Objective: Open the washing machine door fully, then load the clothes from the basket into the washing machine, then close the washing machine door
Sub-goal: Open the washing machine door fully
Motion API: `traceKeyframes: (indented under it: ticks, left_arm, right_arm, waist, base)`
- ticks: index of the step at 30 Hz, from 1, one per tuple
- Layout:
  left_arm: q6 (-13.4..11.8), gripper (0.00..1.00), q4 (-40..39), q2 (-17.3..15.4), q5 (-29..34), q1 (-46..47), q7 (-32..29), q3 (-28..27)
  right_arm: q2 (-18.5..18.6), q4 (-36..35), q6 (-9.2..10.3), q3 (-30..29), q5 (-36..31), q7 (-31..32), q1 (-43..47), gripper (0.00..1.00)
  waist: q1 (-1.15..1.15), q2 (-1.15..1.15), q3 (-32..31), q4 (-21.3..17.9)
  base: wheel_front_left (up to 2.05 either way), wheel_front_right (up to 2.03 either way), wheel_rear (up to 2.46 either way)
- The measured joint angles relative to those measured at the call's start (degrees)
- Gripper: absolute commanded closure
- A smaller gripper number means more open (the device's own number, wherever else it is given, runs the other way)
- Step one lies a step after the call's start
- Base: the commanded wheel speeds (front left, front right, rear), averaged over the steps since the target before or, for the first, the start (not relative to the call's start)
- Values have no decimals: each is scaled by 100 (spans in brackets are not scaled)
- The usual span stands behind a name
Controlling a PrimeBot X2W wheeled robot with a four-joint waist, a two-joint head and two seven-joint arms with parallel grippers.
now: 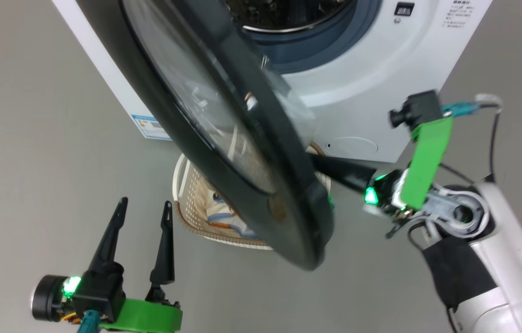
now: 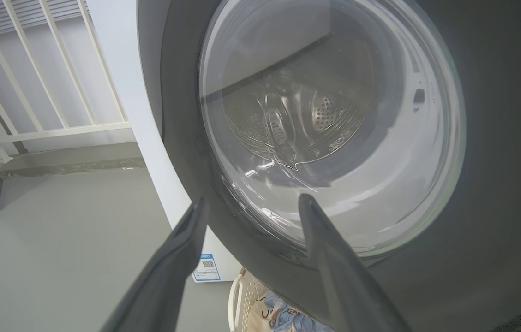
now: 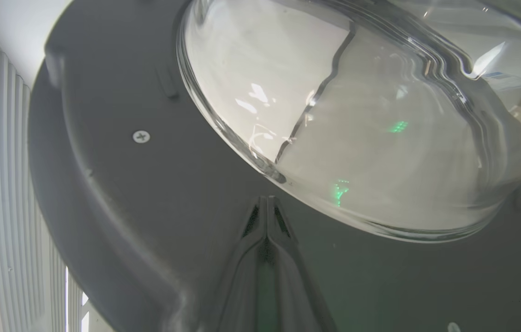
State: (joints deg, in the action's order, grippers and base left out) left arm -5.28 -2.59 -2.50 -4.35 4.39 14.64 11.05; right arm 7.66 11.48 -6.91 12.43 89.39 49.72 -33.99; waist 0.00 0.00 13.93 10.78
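1. While the washing machine door [image 1: 224, 129] stands swung partway out from the washing machine [image 1: 381, 69], the steel drum [image 1: 284, 11] and its grey-blue gasket [image 1: 325, 41] show behind the door's upper edge.
2. Right tool [image 1: 341, 170]: its two fingers are pressed together with nothing between them. In the head view they run in behind the door's lower black rim.
3. In the right wrist view the right tool [image 3: 267, 199] has its closed tips at the door's dark inner face, just beside the edge of the bulging glass bowl. Whether they touch that face I cannot tell.
4. Left tool [image 1: 146, 202]: it hangs over the grey floor [image 1: 34, 138] with fingers spread wide and empty, apart from the door. In its own wrist view the left tool [image 2: 253, 200] points at the door's outer side.
5. On the floor at the foot of the machine, the basket [image 1: 191, 180] sits partly hidden under the door.
6. Inside the basket lie the clothes [image 1: 224, 215], light blue and cream.
7. Low on the machine front are a blue label [image 1: 152, 127] and a round flap [image 1: 351, 145].
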Motion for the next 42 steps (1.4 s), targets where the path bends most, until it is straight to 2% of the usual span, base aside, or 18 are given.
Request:
traceKeyframes:
  ticks: [9, 23, 33, 42]
  left_arm:
    - [54, 0, 42, 0, -62, -8, -1, 92]
    - [110, 0, 119, -1, -153, -98, 0, 143]
    - [179, 0, 176, -1, -153, -189, 0, 102]
    - [257, 0, 226, -1, -153, -232, 0, -33]
  right_arm:
    - [-240, 136, 0, 583, -26, -448, 237, 100]
    - [-286, 277, 0, 1563, 283, -1311, 376, 100]
    - [-286, 357, 0, 1909, 458, -1773, 411, 100]
    - [-297, 424, 0, 1960, 369, -2022, 555, 100]
  waist:
    - [0, 0, -261, 85]
    - [0, 0, -542, 207]
    - [0, 0, -753, 195]
    - [0, 0, -906, 123]
  base:
    - [0, 0, 0]
    - [0, 0, 0]
    - [0, 0, 0]
    - [0, 0, 0]
